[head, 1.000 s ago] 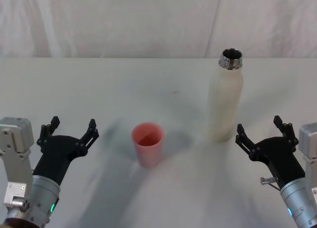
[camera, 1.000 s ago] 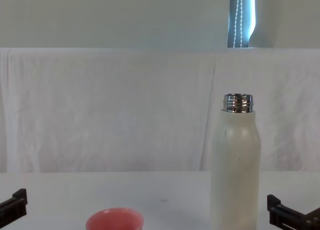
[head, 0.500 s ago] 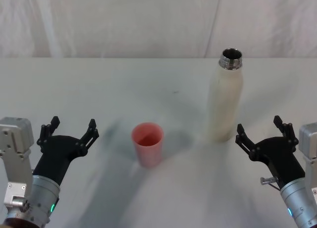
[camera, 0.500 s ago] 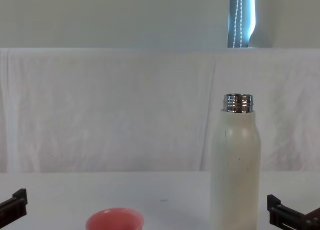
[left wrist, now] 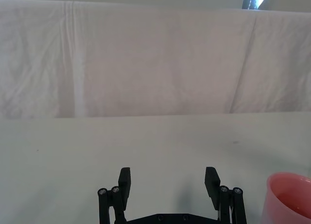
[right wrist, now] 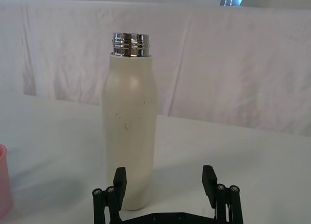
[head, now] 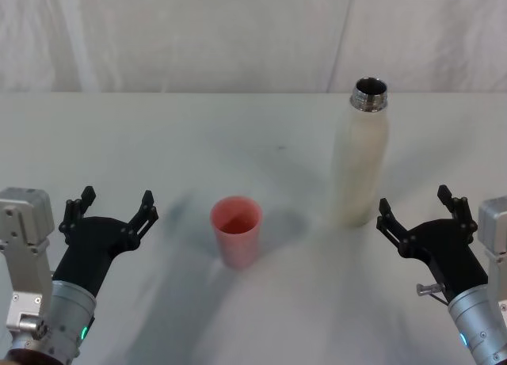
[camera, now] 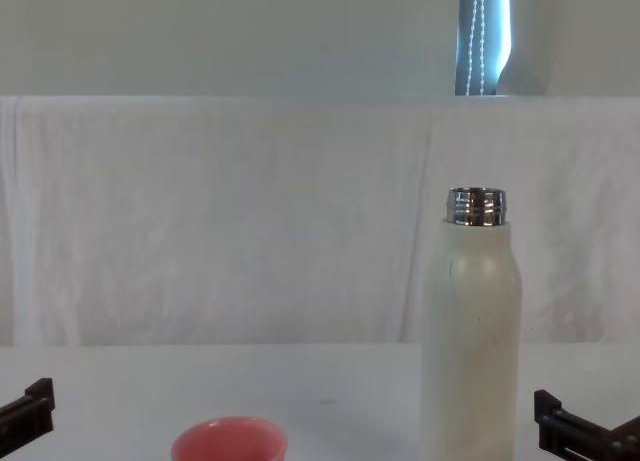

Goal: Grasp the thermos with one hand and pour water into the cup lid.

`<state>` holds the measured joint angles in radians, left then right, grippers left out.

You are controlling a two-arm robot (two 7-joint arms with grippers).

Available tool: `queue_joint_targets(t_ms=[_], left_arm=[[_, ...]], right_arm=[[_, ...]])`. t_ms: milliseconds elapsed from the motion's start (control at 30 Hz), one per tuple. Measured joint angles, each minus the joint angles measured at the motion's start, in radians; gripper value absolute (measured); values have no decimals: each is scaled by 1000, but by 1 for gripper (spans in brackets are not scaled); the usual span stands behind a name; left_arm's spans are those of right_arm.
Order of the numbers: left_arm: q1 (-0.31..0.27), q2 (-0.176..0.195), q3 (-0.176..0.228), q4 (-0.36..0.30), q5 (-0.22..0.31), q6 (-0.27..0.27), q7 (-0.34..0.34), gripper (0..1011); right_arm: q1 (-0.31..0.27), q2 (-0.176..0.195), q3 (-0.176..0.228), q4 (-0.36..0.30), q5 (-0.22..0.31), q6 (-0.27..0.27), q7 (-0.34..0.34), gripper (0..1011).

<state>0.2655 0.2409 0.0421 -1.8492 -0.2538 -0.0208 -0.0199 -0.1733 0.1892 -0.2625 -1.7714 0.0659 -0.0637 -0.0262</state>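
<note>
The cream-white thermos [head: 359, 161] stands upright right of the table's middle, its silver neck open [right wrist: 130, 136] [camera: 472, 331]. The pink cup lid [head: 235, 231] sits upright to its left [camera: 229, 442] [left wrist: 287, 197]. My right gripper [head: 418, 206] is open, near the front right, a little nearer than the thermos and to its right; in the right wrist view the gripper [right wrist: 164, 180] has the thermos just beyond one finger. My left gripper [head: 112, 206] [left wrist: 168, 179] is open at the front left, apart from the cup lid, holding nothing.
A white table [head: 198, 135] carries both things. A white draped backdrop [camera: 250, 221] runs along its far edge. Open table surface lies between the cup lid and each gripper.
</note>
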Motion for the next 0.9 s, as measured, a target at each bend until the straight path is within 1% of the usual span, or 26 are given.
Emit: queue_joint_targets(t_ms=[300, 567, 767, 900], left_arm=[[0, 0, 0, 0, 0, 0, 0, 1001], [0, 0, 0, 0, 0, 0, 0, 1001], [0, 0, 0, 0, 0, 0, 0, 1001], [0, 0, 0, 0, 0, 0, 0, 1001]], right_arm=[[0, -2, 2, 0, 0, 0, 2, 1003], [-3, -18, 19, -5, 7, 12, 46, 1003], [2, -31, 19, -6, 10, 21, 74, 1003], [12, -44, 16, 6, 10, 20, 99, 1003]])
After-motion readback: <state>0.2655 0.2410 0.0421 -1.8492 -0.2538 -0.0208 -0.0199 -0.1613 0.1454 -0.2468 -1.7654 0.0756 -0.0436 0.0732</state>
